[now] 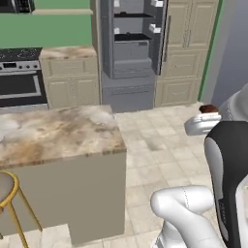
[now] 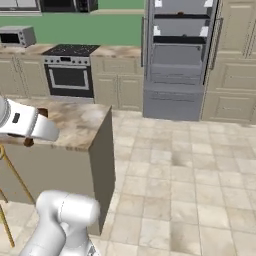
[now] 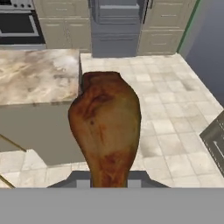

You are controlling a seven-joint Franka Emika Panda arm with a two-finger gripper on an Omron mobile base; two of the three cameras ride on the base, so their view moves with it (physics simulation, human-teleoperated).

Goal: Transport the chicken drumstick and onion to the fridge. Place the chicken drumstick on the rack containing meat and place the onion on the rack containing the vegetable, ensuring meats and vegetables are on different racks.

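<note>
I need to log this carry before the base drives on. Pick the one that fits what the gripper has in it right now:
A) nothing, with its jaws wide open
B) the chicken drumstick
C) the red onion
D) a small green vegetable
B. In the hand view the brown-orange chicken drumstick rises from between the tips of the gripper, which is shut on it, with the open fridge ahead across the floor.

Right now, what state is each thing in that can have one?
chicken drumstick: held off the counter, thick end away from the hand.
fingers: shut on the drumstick's narrow end.
fridge: doors open, shelves showing.
fridge lower drawer: closed.
oven: door closed.
beige cabinets: doors closed.
</note>
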